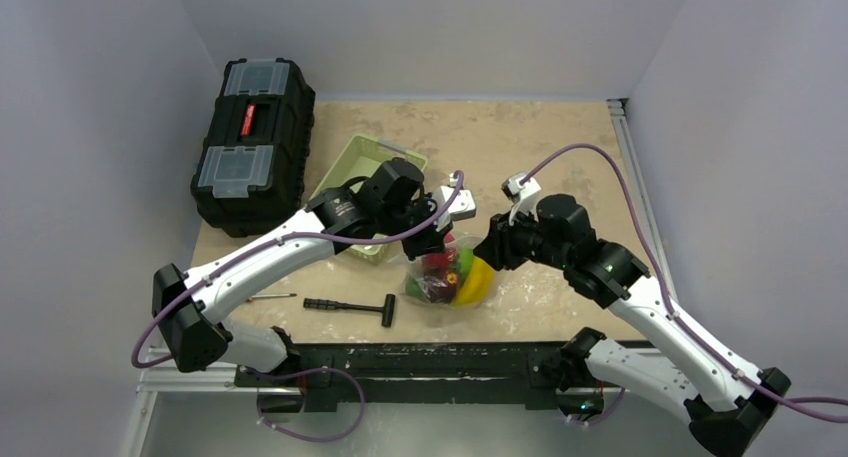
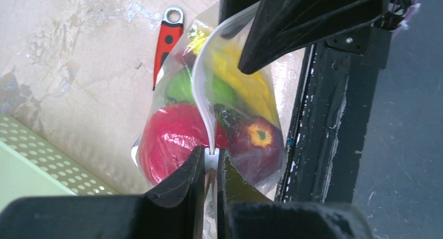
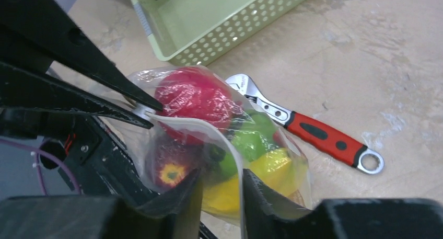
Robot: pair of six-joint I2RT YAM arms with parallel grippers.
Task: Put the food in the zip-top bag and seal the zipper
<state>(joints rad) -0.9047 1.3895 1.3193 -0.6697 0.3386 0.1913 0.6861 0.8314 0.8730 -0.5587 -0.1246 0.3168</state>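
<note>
Bag (image 1: pixel 440 287): near the bench's (image 1: pixel 560 147) front edge, about midway along it, holding the toy food (image 2: pixel 172 139).
Zipper (image 2: pixel 201 92): arched strip running between both claws.
Left claw (image 2: pixel 210 168): pinched tight on the zipper's end.
Right claw (image 3: pixel 223 197): jaws slightly apart, straddling the zipper.
Wrench (image 3: pixel 313 132): just beside the bag.

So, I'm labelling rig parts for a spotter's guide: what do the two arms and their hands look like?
Both the left arm and right arm have white links with black joints and bases. A purple cable runs along each. The left hand and right hand have matte black, wedge-shaped fingers.
</note>
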